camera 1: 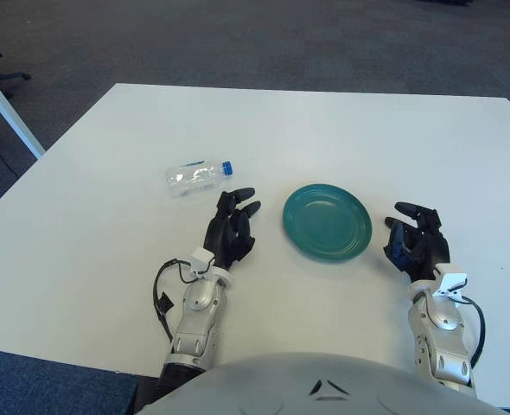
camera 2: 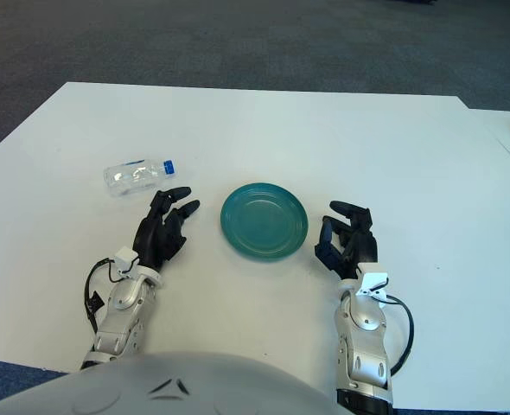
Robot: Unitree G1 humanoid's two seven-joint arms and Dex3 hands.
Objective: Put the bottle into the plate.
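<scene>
A clear plastic bottle [camera 1: 196, 175] with a blue cap lies on its side on the white table, left of the plate. The teal plate [camera 1: 327, 221] sits near the table's middle and holds nothing. My left hand [camera 1: 232, 226] is just below and right of the bottle, apart from it, fingers relaxed and holding nothing. My right hand [camera 1: 417, 240] shows right of the plate, fingers loosely spread, holding nothing.
The white table [camera 1: 307, 130] spreads wide around both objects. A second white table's leg [camera 1: 9, 117] stands at the far left over dark carpet. My torso fills the bottom edge.
</scene>
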